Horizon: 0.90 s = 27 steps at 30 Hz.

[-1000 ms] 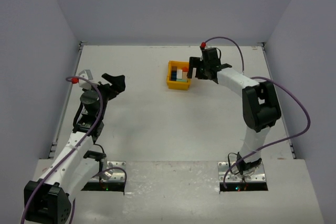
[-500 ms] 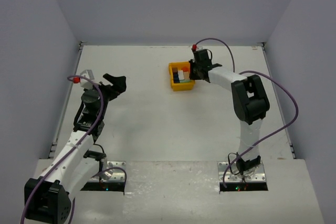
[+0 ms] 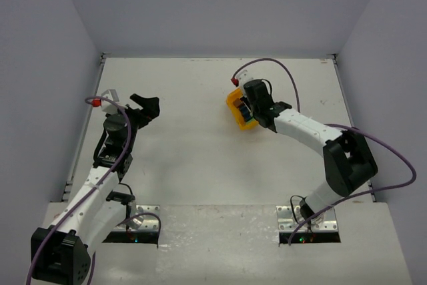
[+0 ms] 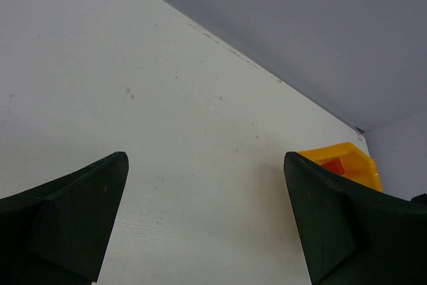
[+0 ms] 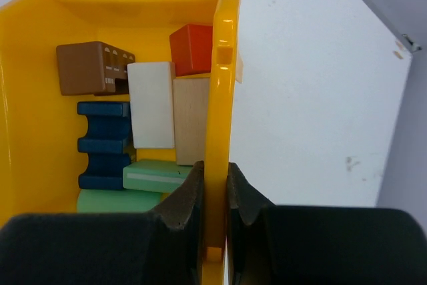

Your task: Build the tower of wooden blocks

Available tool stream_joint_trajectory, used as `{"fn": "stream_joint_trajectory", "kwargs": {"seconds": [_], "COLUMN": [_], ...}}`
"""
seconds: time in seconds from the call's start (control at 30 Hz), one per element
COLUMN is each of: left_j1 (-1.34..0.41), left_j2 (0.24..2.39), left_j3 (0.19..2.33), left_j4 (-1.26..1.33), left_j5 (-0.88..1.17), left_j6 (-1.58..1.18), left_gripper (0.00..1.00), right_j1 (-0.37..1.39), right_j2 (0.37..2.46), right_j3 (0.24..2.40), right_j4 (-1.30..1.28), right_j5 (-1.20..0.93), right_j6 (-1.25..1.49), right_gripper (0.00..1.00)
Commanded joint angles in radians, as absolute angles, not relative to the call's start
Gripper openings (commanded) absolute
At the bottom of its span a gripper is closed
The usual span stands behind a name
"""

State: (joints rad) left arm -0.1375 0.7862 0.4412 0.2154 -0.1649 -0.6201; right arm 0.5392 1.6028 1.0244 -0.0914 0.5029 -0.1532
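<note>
The two dark fingers (image 5: 185, 206) of the right gripper (image 5: 213, 185) were closed on the side wall of the yellow plastic bin (image 5: 224, 65), one finger inside the wall and one outside, pinching it firmly. Just beyond the inner finger, the small painted wooden blocks (image 5: 151, 105) lay loose in the bin, unstacked and packed side by side. A white oblong block lay against a tan block (image 5: 192, 121), which touched the gripped wall. A red block (image 5: 191, 48) and a brown block (image 5: 93, 68) lay at the far end, a notched dark blue block (image 5: 103, 141) beside the white one, and green blocks (image 5: 157, 177) nearest the fingers. In the overhead view the bin (image 3: 235, 101) sat right of centre on the white table (image 3: 187, 158) and appeared tilted; whether it was clear of the surface could not be determined. The left gripper (image 4: 205, 158) stood wide open above the left side of the table, holding nothing, well apart from the bin.
</note>
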Motion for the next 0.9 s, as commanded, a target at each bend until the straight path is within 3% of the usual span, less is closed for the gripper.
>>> {"fn": "stream_joint_trajectory", "kwargs": {"seconds": [0.0,0.2,0.43,0.87], "left_j1": [-0.132,-0.132,-0.132,-0.131], "left_j2": [0.765,0.771,0.772,0.76], "left_j3": [0.459,0.46,0.463,0.464], "left_j4": [0.235,0.236,0.221,0.211], "left_j5": [-0.176,-0.176,-0.21,-0.224], "left_j6": [-0.631,-0.629,-0.636,-0.637], "left_gripper": [1.0,1.0,1.0,1.0], "right_j1": [0.546,0.605,0.697,0.802], "right_j2": [1.486,1.46,1.606,1.753], "right_j3": [0.967,0.945,1.029,1.125], "right_j4": [-0.096,-0.226,-0.285,-0.33], "right_j5": [0.625,0.689,1.044,1.185], "right_j6": [-0.369,-0.538,-0.629,-0.696], "right_gripper": [0.0,0.0,0.0,0.0]}}
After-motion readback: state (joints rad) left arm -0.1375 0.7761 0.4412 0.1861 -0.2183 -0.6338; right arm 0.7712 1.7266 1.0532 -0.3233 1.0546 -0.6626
